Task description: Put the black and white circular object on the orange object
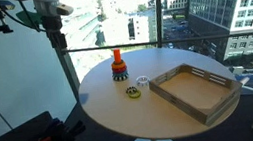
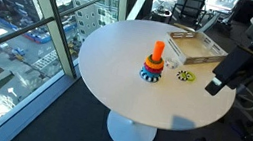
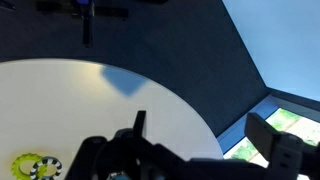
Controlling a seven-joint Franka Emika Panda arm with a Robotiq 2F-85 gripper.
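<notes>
The orange peg [image 1: 117, 57] stands upright on its base of stacked coloured rings on the round white table [image 1: 113, 113]; it also shows in an exterior view [image 2: 156, 53]. A dark ring with white marks [image 3: 38, 169] lies on the flat yellow-green ring [image 3: 20, 162] at the lower left of the wrist view. The same pair shows in both exterior views [image 1: 133, 91] [image 2: 184, 76]. My gripper [image 3: 205, 132] is open and empty. It hangs over the table's edge [image 2: 214, 86], apart from the rings.
A wooden tray [image 1: 196, 89] lies on the table beside the rings, seen also in an exterior view [image 2: 196, 49]. A small clear ring [image 1: 142, 80] sits between peg and tray. Glass windows border the table. Dark floor lies beyond the table edge [image 3: 180, 50].
</notes>
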